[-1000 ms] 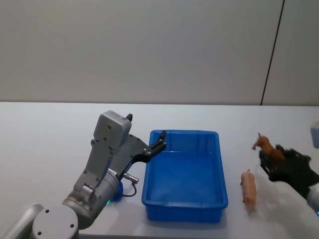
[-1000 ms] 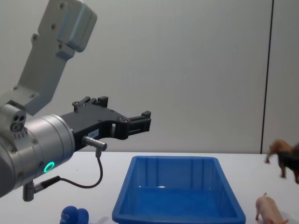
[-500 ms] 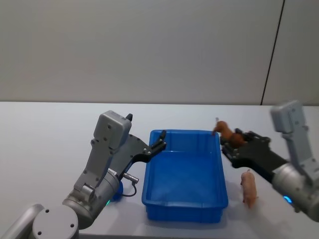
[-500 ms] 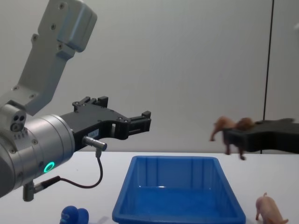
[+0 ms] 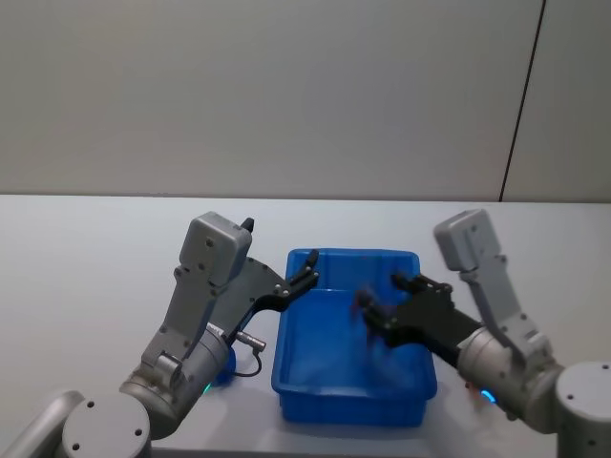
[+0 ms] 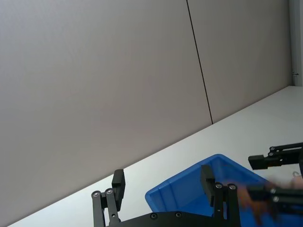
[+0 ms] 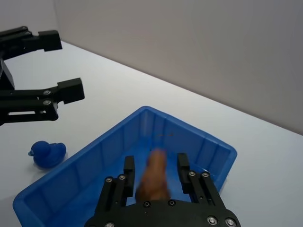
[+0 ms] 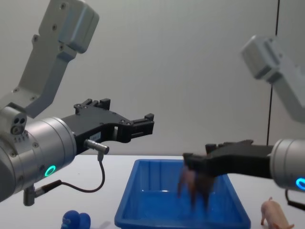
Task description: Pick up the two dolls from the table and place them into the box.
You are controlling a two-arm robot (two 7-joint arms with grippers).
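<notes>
A: What is the right end effector (image 7: 155, 163) doing?
B: It is releasing the brown animal (image 7: 154, 182) into the blue box (image 5: 353, 405), which is sitting near the table's (image 5: 76, 267) front edge.
A: And the left end effector (image 5: 307, 269)?
B: It is hovering spread and empty over the box's left rim. The pink pig (image 8: 271, 214) is sitting just right of the box, and the blue figure (image 8: 76, 220) to its left.

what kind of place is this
Likely a robotics lab bench: a white table against a panelled wall, the left gripper beside a blue tub, the right gripper releasing a toy animal into it.
</notes>
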